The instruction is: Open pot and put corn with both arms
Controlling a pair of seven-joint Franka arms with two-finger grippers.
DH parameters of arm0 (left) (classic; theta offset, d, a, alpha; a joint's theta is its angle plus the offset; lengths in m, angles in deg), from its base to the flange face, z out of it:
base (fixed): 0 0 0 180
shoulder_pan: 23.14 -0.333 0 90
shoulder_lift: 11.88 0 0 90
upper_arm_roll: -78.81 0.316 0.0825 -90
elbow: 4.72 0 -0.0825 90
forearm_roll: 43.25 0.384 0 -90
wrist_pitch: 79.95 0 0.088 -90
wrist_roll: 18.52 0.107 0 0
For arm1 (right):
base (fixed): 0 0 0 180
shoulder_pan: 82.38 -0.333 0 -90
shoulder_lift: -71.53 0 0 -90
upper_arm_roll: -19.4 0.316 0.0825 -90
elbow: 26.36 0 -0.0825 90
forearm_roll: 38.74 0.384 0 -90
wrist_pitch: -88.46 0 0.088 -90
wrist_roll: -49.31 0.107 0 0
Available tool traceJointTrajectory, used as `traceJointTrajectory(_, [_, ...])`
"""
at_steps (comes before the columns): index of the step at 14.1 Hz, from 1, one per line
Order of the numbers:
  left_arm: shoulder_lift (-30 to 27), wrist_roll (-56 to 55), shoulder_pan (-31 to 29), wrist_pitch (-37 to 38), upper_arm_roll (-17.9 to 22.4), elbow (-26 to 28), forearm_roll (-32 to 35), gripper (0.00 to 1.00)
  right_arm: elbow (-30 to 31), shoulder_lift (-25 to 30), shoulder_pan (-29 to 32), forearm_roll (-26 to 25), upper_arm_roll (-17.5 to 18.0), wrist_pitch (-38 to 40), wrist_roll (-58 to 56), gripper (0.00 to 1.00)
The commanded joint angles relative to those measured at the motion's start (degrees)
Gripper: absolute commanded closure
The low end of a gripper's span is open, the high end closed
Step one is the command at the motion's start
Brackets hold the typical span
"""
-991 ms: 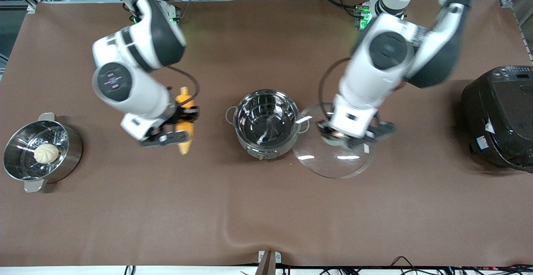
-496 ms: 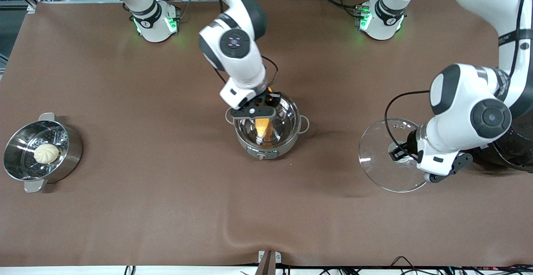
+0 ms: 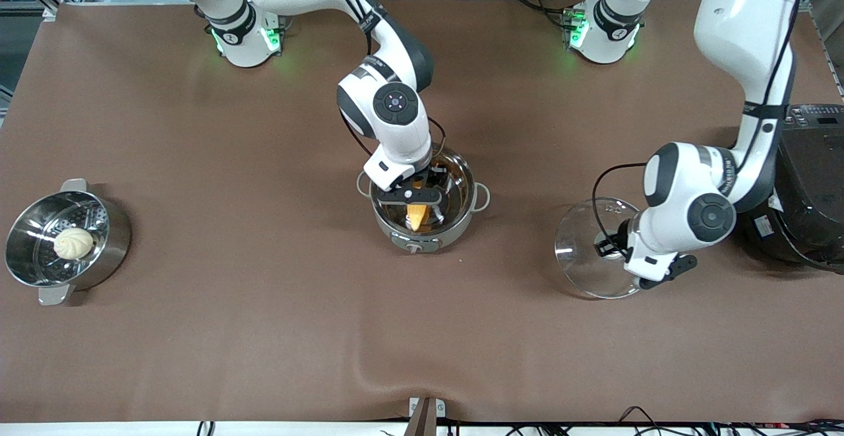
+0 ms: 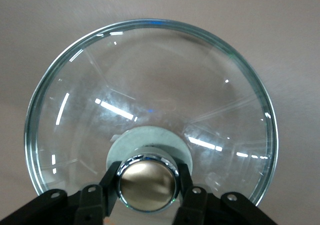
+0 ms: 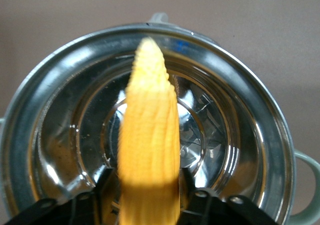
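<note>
The grey pot [image 3: 422,238] stands open mid-table, its steel inside showing in the right wrist view [image 5: 240,135]. My right gripper [image 3: 417,192] is over the pot's mouth, letting go of the yellow-orange corn [image 3: 417,215], which hangs into the pot with its tip toward the dial side; the cob fills the right wrist view [image 5: 150,135]. My left gripper [image 3: 616,246] is shut on the copper knob [image 4: 148,183] of the glass lid [image 3: 590,258], holding it low over the table toward the left arm's end, beside the pot. The lid [image 4: 150,100] is tilted.
A bare steel steamer pot [image 3: 105,251] with a pale bun [image 3: 73,243] stands at the right arm's end. A big black rice cooker [image 3: 801,185] stands at the left arm's end, close to the left arm's elbow.
My right gripper has lowered the corn deeper into the pot. My left gripper has carried the lid away from the pot and lower.
</note>
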Motion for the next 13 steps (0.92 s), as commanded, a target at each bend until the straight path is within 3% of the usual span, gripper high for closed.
traceJointTrajectory(1, [-0.43,0.74,0.29,-2.16,0.01,1.87,-0.51,0.93,-0.93,1.07,1.76,0.09,-0.21,1.50,0.42,0.00])
traceJointTrajectory(2, [-0.43,0.74,0.30,-2.16,0.01,1.87,-0.51,0.61,-0.68,1.24,2.65,0.09,-0.12,2.11,0.07,0.00])
traceJointTrajectory(3, [-0.34,0.74,0.30,-2.25,0.01,1.96,-0.42,0.21,-0.85,2.38,3.53,-0.52,-0.47,5.16,-1.15,0.00])
traceJointTrajectory(4, [-0.43,0.74,0.38,-2.25,0.01,1.96,-0.25,0.00,-0.94,4.04,6.23,-0.44,-0.56,9.02,-4.73,0.00])
traceJointTrajectory(8, [-5.15,0.30,0.82,0.37,-0.08,2.49,-0.25,0.00,-0.94,12.39,19.59,0.18,-0.56,21.69,-25.55,0.00])
traceJointTrajectory(11, [-14.63,1.61,0.21,8.80,-0.08,2.14,-0.25,0.00,-0.94,18.10,29.69,-0.09,-0.56,26.72,-36.29,0.00])
traceJointTrajectory(13, [-20.18,4.42,0.12,11.80,-0.08,2.05,-0.25,0.00,-1.02,22.40,33.49,-0.95,-0.82,30.05,-37.38,0.00])
